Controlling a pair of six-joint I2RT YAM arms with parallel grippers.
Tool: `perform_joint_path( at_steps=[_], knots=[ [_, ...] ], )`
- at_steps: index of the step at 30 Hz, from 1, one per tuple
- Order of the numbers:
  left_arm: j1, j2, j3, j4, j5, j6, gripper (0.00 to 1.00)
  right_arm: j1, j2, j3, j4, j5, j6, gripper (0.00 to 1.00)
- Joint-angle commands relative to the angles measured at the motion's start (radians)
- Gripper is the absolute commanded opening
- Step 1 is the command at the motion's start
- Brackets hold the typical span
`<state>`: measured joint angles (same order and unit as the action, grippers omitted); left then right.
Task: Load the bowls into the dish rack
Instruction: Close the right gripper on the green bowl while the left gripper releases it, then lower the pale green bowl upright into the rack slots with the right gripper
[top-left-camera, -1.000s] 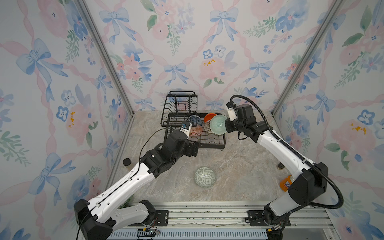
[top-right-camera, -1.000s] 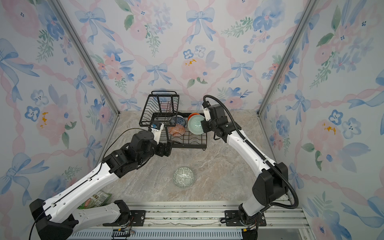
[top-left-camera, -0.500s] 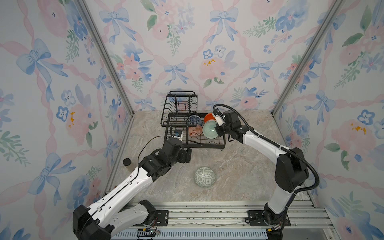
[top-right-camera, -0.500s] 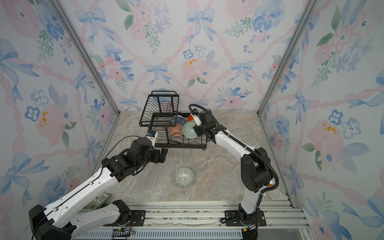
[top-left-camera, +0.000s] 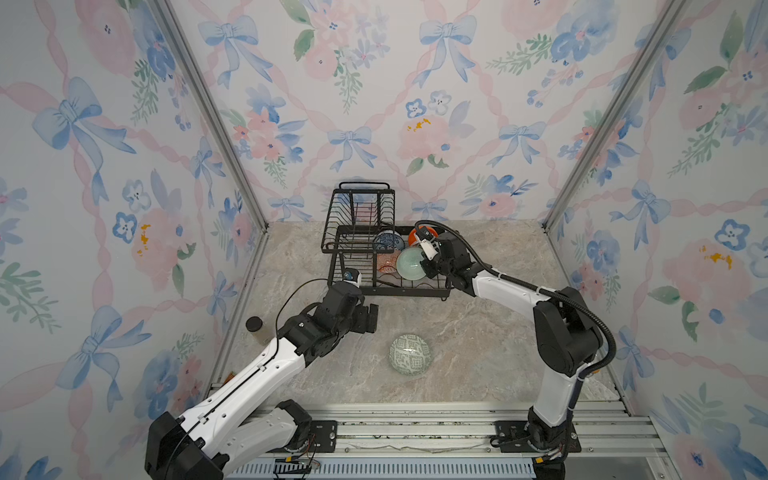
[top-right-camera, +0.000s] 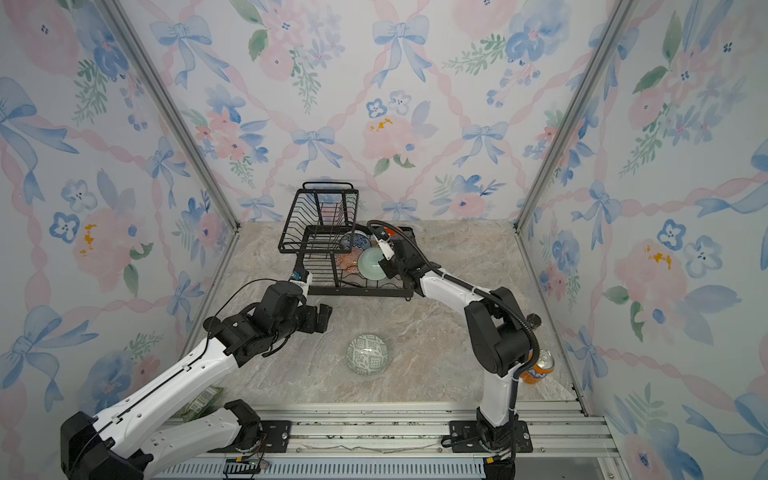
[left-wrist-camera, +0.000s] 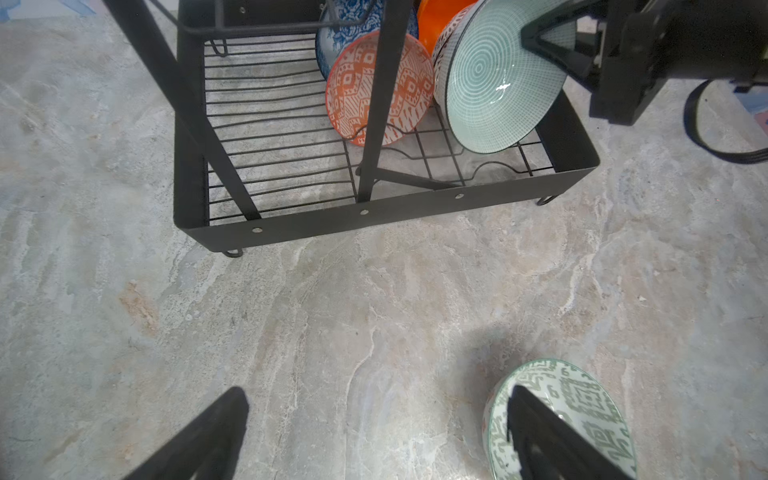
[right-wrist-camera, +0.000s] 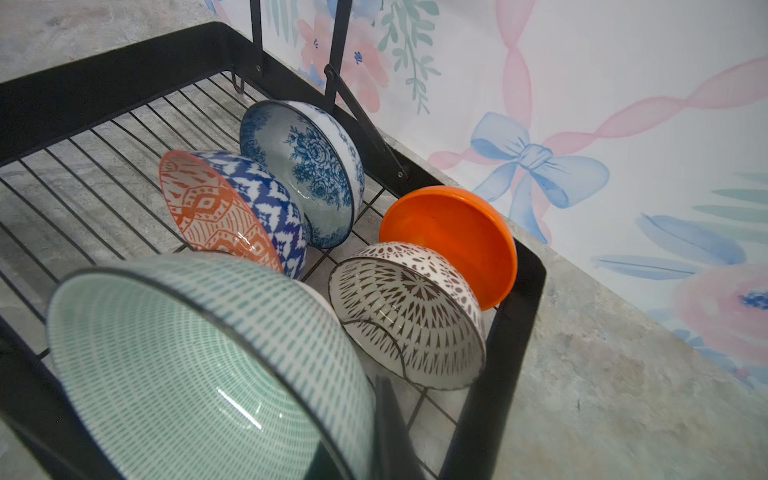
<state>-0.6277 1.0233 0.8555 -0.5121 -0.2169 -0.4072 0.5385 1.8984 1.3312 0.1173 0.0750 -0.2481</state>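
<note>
In rack (left-wrist-camera: 415, 208) — beside lattice bowl (right-wrist-camera: 409, 316) — right end effector (top-left-camera: 426, 262) grips celadon bowl (left-wrist-camera: 494, 83); left end effector (left-wrist-camera: 376, 397) released.

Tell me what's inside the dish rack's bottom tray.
Five bowls: blue floral bowl, orange patterned bowl, plain orange bowl, lattice bowl, and a green bowl held by the right gripper. The green bowl covers the tray floor beneath it.

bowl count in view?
6. Five in the dish rack: blue floral, orange-patterned, plain orange, lattice, and celadon, held by the right gripper. Grey-green one on the table.
</note>
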Motion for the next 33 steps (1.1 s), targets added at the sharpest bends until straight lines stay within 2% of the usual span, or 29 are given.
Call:
perform_joint_path(
  at_steps=[1, 17, 33],
  knots=[
    [0.011, -0.014, -0.022, -0.011, 0.022, -0.024, 0.98, 0.009, 0.016, -0.018, 0.186, -0.039, -0.002, 0.0],
    [0.018, -0.036, -0.056, -0.009, 0.029, -0.043, 0.98, 0.046, 0.112, -0.089, 0.502, -0.017, -0.056, 0.0],
    [0.019, -0.037, -0.059, -0.008, 0.039, -0.046, 0.98, 0.081, 0.228, -0.01, 0.576, 0.009, -0.108, 0.0]
  ],
)
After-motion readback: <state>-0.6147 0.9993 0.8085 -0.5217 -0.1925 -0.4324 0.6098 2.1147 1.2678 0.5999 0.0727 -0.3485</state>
